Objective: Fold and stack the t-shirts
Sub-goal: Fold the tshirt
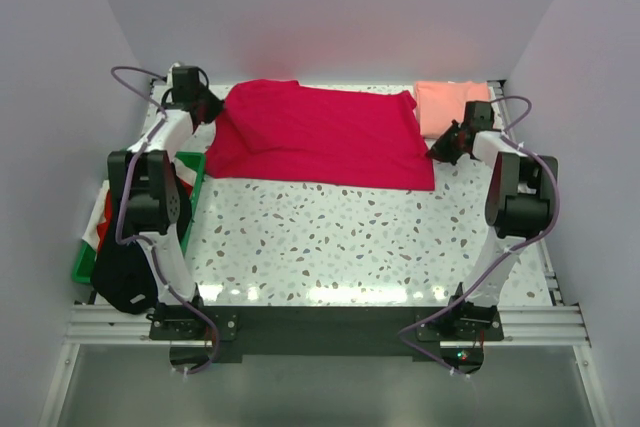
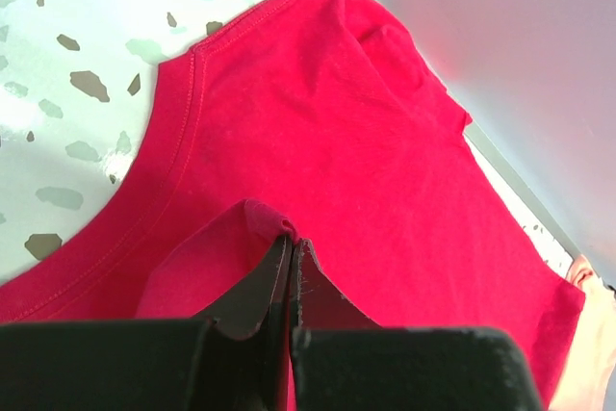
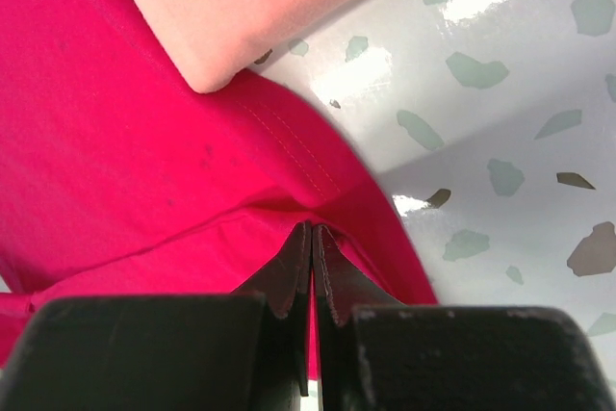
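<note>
The crimson red t-shirt [image 1: 320, 132] lies spread across the back of the table. My left gripper [image 1: 208, 107] is at its left edge, shut on a raised fold of the red cloth [image 2: 245, 228]. My right gripper [image 1: 443, 147] is at its right edge, shut on a pinch of the same shirt [image 3: 289, 218]. The salmon pink t-shirt [image 1: 450, 104] lies folded at the back right, next to the red one; its corner shows in the right wrist view [image 3: 260, 7].
A green crate [image 1: 100, 247] holding cloth and a black object stands off the table's left side. The speckled tabletop [image 1: 350, 237] shows bare in front of the red shirt. Walls close in at the back and sides.
</note>
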`<state>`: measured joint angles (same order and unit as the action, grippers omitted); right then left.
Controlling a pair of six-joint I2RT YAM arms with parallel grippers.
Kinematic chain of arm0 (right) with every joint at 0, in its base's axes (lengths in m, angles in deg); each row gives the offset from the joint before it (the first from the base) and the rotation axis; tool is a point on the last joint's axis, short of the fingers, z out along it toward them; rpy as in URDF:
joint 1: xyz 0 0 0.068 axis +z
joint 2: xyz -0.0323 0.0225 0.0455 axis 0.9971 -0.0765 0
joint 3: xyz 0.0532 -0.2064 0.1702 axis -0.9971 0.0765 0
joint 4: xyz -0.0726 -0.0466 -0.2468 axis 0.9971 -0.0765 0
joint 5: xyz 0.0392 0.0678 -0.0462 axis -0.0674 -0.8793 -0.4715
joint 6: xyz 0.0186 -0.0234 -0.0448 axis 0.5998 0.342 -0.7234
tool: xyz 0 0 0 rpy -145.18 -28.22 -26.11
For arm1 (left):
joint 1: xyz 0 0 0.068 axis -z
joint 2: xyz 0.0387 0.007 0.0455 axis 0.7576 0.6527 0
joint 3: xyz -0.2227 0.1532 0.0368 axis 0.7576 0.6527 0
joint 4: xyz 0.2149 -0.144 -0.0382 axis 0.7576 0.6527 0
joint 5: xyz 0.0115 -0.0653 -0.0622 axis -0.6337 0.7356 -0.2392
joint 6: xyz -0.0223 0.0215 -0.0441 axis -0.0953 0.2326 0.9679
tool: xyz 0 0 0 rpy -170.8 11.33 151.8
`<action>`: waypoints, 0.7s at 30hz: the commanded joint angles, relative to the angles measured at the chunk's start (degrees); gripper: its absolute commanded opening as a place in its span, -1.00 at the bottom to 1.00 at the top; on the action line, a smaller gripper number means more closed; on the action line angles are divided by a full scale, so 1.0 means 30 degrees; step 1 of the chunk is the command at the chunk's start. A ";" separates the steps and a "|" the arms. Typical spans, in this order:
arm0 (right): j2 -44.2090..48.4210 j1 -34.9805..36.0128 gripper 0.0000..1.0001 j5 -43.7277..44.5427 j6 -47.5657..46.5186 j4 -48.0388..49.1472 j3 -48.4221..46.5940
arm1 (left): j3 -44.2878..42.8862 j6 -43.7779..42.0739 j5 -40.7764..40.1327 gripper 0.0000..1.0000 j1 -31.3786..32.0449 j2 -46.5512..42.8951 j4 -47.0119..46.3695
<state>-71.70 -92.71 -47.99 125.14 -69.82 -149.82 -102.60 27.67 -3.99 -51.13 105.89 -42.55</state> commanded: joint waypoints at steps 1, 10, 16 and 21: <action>-0.0274 -0.0067 -1.00 -0.0437 0.0116 0.0598 -0.0948 | -0.1176 -0.0650 -0.0282 -1.00 -0.0256 0.0321 -0.0431; -0.0128 -0.0067 -0.88 0.0061 -0.0206 -0.0076 -0.1767 | -0.2348 -0.1966 0.0774 -0.80 -0.0461 0.1229 -0.0666; 0.0309 -0.0067 0.00 0.0179 -0.0674 -0.1130 -0.2413 | -0.3229 -0.2702 0.1857 -0.05 -0.0608 0.1379 0.0183; 0.2359 0.0661 0.21 0.1053 -0.1025 -0.1042 -0.0950 | 0.0750 -0.1532 0.1041 0.05 -0.0403 -0.1987 -0.0607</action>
<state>-70.97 -92.40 -47.31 123.48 -71.98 -153.97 -104.93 21.85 -0.14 -52.50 107.44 -43.14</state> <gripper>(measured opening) 0.599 0.523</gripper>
